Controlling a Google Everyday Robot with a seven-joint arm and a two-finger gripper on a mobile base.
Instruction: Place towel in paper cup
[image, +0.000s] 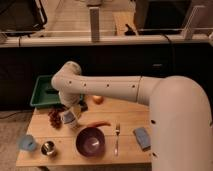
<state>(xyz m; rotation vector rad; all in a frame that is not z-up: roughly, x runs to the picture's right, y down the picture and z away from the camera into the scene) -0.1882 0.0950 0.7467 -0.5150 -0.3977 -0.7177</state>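
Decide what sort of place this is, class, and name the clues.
Probably a robot test lab or office: a small wooden table of props such as a purple bowl and green bin, railings behind, the end effector hovering above.

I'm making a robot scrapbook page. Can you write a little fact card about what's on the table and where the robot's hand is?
table: wooden
gripper: well above the table's left part, beside the grapes
grapes: dark bunch, left side
green bin: back left corner
purple bowl: front middle
fork: right of the bowl
metal cup: front left
blue cloth: right side
orange fruit: back middle
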